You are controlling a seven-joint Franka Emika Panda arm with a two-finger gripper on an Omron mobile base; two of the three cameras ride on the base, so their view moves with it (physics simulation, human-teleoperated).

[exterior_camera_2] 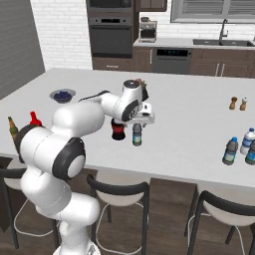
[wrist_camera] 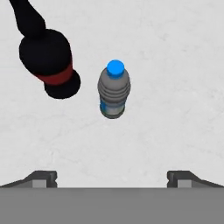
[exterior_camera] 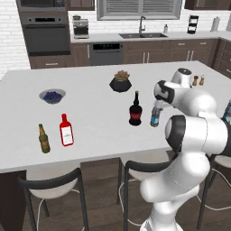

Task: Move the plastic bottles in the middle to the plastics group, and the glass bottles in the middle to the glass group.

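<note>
- Left base view: my claw hangs right over the water bottle that stands upright in the middle of the island. The black bottle stands just beside it, on the side toward the glass pair: the beer bottle and the red bottle, well apart near the far left edge. My own forearm covers most of the hand here, so I cannot read the fingers from this side.
- Right base view: the claw sits above the water bottle's cap, with the black bottle partly behind my wrist. The plastics group waits well apart toward the right end of the counter: three small bottles there, so one water bottle already looks to have joined it.
- Hand view: I look almost straight down the bottle's long axis, its blue cap toward me. It lies ahead of the midline between my two fingertips, which stand wide apart with nothing between them. The black bottle is close on one side, not touching. My judgement: the descent must keep that side's finger clear of the black one's belly.
</note>
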